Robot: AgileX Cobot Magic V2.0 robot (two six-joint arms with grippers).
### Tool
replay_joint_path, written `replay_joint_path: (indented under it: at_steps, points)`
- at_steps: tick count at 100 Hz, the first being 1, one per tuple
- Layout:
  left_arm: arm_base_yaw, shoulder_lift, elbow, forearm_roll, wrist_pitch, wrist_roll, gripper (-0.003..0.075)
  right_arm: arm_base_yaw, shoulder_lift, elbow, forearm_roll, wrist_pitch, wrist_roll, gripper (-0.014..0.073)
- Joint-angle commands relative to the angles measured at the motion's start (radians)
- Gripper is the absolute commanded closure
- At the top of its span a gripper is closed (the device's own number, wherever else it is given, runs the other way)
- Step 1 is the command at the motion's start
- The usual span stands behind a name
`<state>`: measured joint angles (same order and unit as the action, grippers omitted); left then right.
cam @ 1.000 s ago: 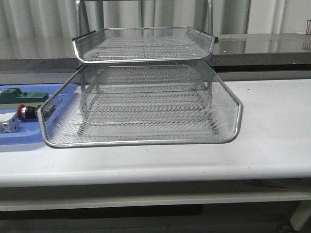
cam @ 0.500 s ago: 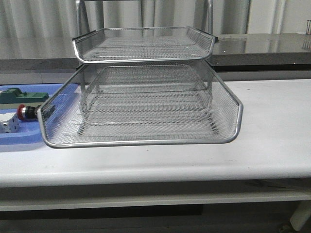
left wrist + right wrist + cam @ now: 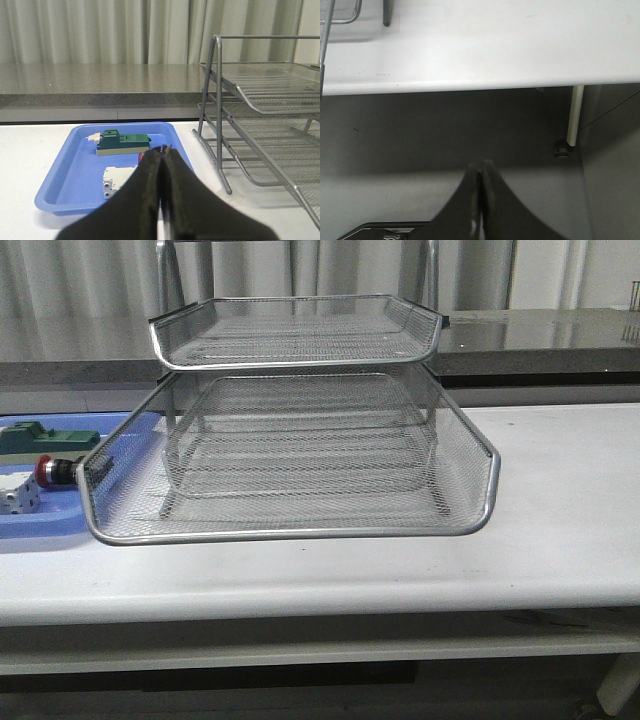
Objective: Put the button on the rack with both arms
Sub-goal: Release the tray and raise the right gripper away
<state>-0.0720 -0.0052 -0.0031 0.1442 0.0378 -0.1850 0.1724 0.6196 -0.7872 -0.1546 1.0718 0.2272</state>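
left pincer [image 3: 162, 152] together, empty | button [image 3: 55, 471] just beyond tips, in blue tray [image 3: 70, 187] | right pincer [image 3: 480, 172] together

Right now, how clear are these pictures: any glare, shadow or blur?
Front view: sharp, soft even light, a faint shadow under the rack, sheen on the grey counter behind. Left wrist view: the closed left gripper looms dark and soft. Right wrist view: the white table glares, all below it dim.

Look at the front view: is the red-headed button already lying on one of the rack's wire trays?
No. The button lies in the blue tray left of the rack, between the green block and the white block.
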Motion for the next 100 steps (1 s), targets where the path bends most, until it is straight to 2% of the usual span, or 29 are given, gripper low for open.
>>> replay_joint_path:
  at_steps: [1, 21, 31, 42, 65, 77, 86, 100]
  points:
    - [-0.007, -0.032, 0.056, -0.007, -0.082, -0.010, 0.0741, -0.003, 0.001, -0.034, -0.023, -0.046, -0.005, 0.0662]
    - [-0.007, -0.032, 0.056, -0.009, -0.082, -0.010, 0.0741, -0.003, 0.001, -0.034, -0.023, -0.046, -0.005, 0.0662]
    - [-0.007, -0.032, 0.052, -0.009, -0.128, -0.010, 0.0741, -0.003, 0.001, -0.034, -0.023, -0.046, -0.005, 0.0662]
    - [-0.007, -0.028, 0.018, -0.068, -0.094, -0.010, 0.0741, -0.003, 0.001, -0.034, -0.023, -0.046, -0.005, 0.0662]
    - [-0.007, 0.093, -0.191, -0.136, 0.117, -0.010, 0.0741, -0.003, 0.001, -0.034, -0.023, -0.046, -0.005, 0.0662]
    - [-0.007, 0.240, -0.346, -0.135, 0.247, -0.010, 0.0741, -0.003, 0.001, -0.034, -0.023, -0.046, -0.005, 0.0662]
    - [-0.007, 0.373, -0.484, -0.129, 0.398, -0.004, 0.0741, -0.003, 0.001, -0.034, -0.023, -0.046, -0.005, 0.0662]
    - [-0.007, 0.582, -0.675, -0.089, 0.574, 0.093, 0.0741, -0.003, 0.001, -0.034, -0.023, -0.046, -0.005, 0.0662]
